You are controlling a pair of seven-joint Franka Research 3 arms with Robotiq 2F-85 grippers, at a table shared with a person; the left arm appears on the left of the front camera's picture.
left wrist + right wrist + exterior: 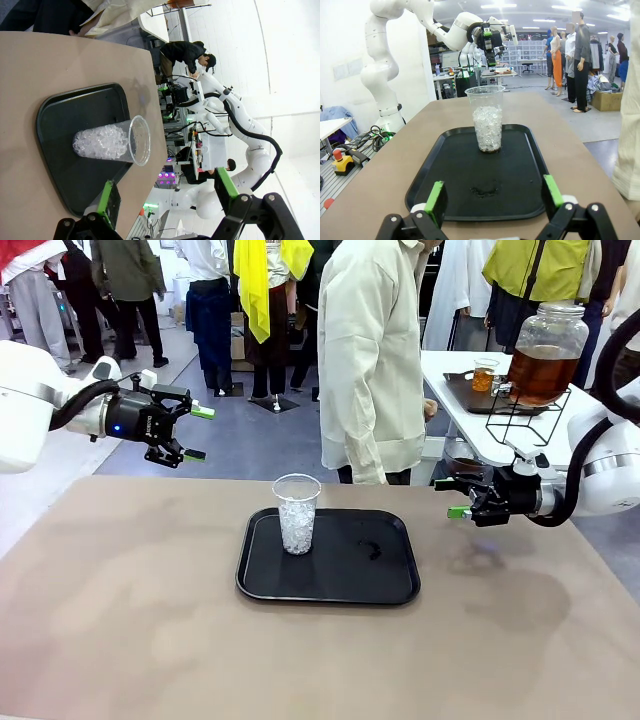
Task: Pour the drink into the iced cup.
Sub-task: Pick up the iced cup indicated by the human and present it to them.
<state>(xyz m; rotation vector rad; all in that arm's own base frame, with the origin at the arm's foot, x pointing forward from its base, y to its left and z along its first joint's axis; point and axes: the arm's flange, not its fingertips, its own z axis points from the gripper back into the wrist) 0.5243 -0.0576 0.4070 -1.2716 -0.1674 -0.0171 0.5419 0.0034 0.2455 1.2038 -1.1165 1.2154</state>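
One tan table [120, 620] carries one black tray [350, 575], set midway along its far edge. Past the table's far right corner, on a white side table [445, 368], one big glass jar [547, 335] holds the amber drink [540, 375]. My two grippers hang apart: the left gripper [199, 433] by the far left corner and the right gripper [450, 497] by the right edge. Both have fingers spread wide and hold nothing. One clear cup [297, 513] of ice stands upright in the tray's left half. One small dark smear [372, 550] lies in the tray's right half.
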